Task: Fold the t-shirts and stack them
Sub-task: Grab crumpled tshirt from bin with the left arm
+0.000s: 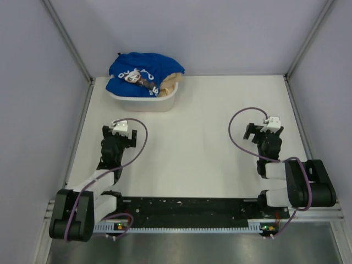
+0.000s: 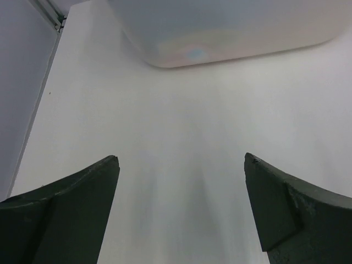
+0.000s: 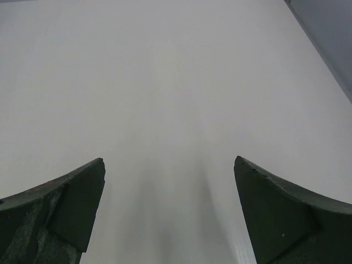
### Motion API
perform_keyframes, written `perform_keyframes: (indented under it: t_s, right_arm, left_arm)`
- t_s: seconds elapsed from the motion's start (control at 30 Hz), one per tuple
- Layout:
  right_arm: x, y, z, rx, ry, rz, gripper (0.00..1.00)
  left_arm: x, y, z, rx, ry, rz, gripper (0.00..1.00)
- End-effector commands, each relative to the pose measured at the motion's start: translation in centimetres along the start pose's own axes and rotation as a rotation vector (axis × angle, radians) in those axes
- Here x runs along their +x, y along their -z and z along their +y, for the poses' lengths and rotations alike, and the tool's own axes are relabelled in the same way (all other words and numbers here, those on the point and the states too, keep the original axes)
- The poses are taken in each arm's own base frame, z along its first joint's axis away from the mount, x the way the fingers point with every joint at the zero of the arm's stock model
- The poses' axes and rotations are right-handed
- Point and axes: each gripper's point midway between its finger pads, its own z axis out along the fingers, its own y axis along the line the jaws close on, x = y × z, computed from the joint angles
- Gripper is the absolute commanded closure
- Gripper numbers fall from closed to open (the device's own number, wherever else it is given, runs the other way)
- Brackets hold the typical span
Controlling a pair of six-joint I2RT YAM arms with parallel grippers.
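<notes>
Royal-blue cloth t-shirts (image 1: 144, 74) heaped in the white plastic laundry basket (image 1: 144, 103), far left. I see left gripper (image 2: 181, 165) and right gripper (image 3: 169, 165) both spread wide, holding nothing, above white table (image 1: 209, 121).

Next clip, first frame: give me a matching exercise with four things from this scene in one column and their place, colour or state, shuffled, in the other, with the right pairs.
Column 1
1. t-shirts
2. laundry basket
3. left gripper
4. right gripper

Column 2
A. open over bare table, on the right side, away from the basket
B. white, by the table's far edge, left part
C. blue, heaped in the basket
D. open, pointing at the basket's near wall

Pairs: 1-C, 2-B, 3-D, 4-A
</notes>
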Motion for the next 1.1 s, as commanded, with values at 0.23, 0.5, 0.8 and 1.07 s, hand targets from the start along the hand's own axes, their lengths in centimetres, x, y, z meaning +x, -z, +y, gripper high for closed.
perform_keyframes:
  t_s: [0.23,0.5,0.8,1.07]
  right_arm:
    - [-5.5,0.0,1.5,-0.071,0.021,-0.044,0.01]
    - [-16.3,4.0,11.8,-0.637,-0.059,-0.136,0.01]
    - [-18.9,6.5,16.3,-0.802,-0.119,-0.076,0.07]
    - [-17.0,6.4,16.8,-0.796,-0.115,-0.009,0.11]
  left_arm:
    - [-6.5,1.7,-5.2,0.511,-0.205,-0.004,0.03]
    - [-13.3,8.2,-6.8,0.855,-0.268,0.055,0.07]
    - [-22.1,-6.6,0.2,0.418,-0.088,0.104,0.06]
    - [-21.0,-18.9,-4.2,0.434,-0.16,0.269,0.08]
